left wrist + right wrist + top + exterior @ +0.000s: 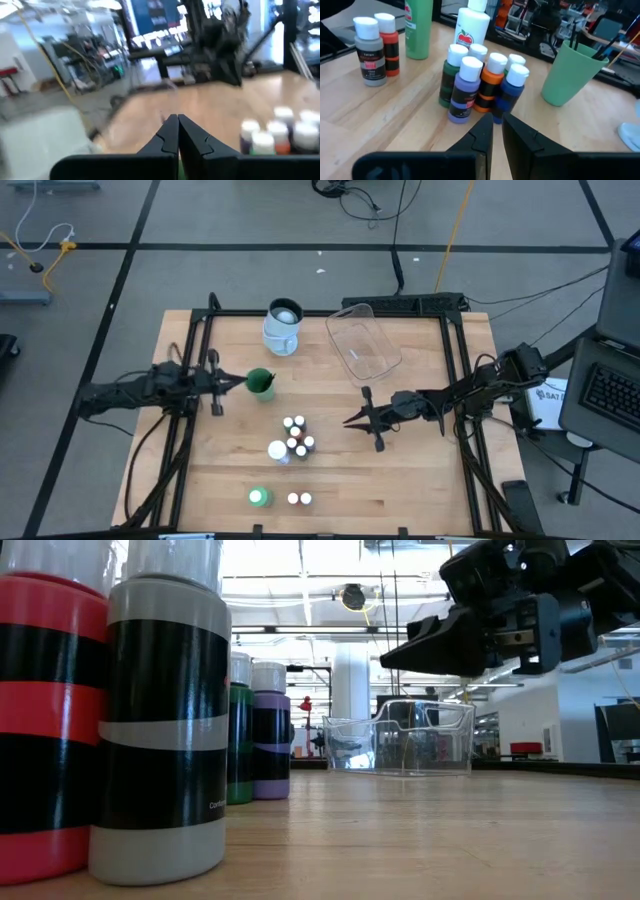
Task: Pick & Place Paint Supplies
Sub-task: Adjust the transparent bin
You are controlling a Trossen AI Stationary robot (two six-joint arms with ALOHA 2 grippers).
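On the wooden table (pixel 420 480) you see a clear plastic tray (pixel 364 343) near the far edge, a white cup (pixel 283 327) beside it, and a green cup (pixel 260 383).

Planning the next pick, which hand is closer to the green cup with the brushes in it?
Left. The left hand sits right beside the green cup, fingers shut. The right hand hangs farther off, past the cluster of small paint bottles.

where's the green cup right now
In the high view the green cup stands on the table's left half, just off the shut left gripper, below the white container and above the paint bottle cluster.
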